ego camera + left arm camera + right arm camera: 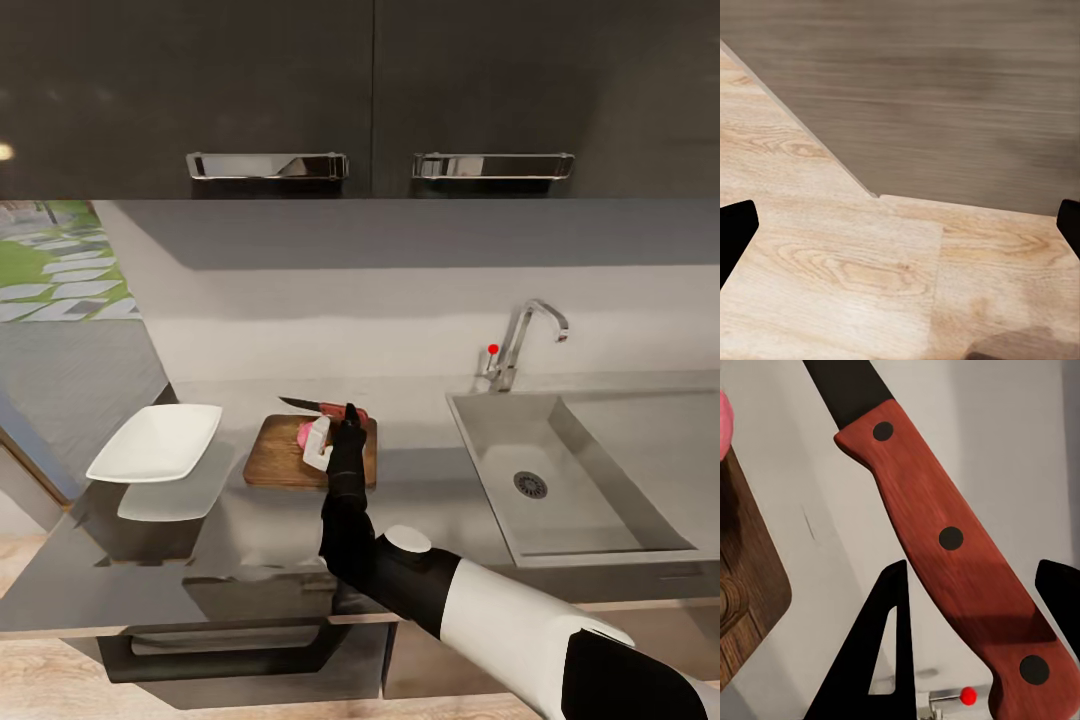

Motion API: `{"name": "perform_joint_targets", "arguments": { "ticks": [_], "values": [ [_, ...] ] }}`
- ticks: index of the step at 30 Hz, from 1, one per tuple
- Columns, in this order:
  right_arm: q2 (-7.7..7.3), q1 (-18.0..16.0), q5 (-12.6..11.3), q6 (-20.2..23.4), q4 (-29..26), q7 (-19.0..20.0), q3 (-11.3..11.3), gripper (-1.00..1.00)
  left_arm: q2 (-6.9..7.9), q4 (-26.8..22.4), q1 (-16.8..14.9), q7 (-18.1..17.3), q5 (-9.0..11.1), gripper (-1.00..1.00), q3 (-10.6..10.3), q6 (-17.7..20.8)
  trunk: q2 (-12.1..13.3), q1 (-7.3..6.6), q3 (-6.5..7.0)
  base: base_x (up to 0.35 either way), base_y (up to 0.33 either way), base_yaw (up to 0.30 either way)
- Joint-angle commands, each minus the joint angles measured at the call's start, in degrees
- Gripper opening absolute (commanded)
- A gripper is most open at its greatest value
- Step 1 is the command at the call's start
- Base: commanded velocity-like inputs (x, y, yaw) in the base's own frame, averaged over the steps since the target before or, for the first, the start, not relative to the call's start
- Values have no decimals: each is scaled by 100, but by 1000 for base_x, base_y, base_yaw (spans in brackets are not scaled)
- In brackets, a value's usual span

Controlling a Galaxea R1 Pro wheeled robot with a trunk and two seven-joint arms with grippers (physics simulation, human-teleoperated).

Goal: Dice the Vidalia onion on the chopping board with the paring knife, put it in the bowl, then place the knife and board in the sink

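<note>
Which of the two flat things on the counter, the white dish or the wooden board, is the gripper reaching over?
The brown chopping board, right of the white bowl. The right gripper is at its back edge, holding the red-handled paring knife; the bowl sits alone.

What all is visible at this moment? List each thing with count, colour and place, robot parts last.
Chopping board: one, brown wood, on the countertop left of the sink.
Onion: one, pink, on the board.
Paring knife: one, red-brown handle with three dark rivets, dark blade, at the board's far edge between the right gripper's fingers.
Bowl: one, white, left of the board.
Countertop: one, glossy grey.
Sink: one, grey, drain visible, right of the board.
Tap: one, chrome with red knob, behind the sink.
Wall cabinets: two doors, dark, chrome handles.
Floor: light wood.
Right gripper: one, black, holding the knife handle.
Left gripper: one, black fingertips spread, facing the floor.
</note>
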Motion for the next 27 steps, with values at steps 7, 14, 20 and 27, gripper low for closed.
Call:
{"name": "perform_joint_targets", "arguments": {
  "ticks": [7, 14, 20, 27],
  "values": [
    [0, 48, -9, 20, 83, 107, 18, -100, 0, 22, -10, -7, 19, 100, 0, -34, -6, 1, -7, 0, 0, 0],
    [0, 75, -9, 15, 107, 193, 18, -100, 0, 22, -10, -7, 19, 100, 0, -34, -6, 1, -7, 0, 0, 0],
    [0, 79, -9, -151, 236, 204, 18, -100, 0, 22, -10, -7, 19, 100, 0, -34, -6, 1, -7, 0, 0, 0],
    [0, 158, -4, -351, 377, 211, 18, -100, 0, 22, -8, -7, 19, 100, -1, -34, -6, 1, -7, 0, 0, 0]
  ]
}}
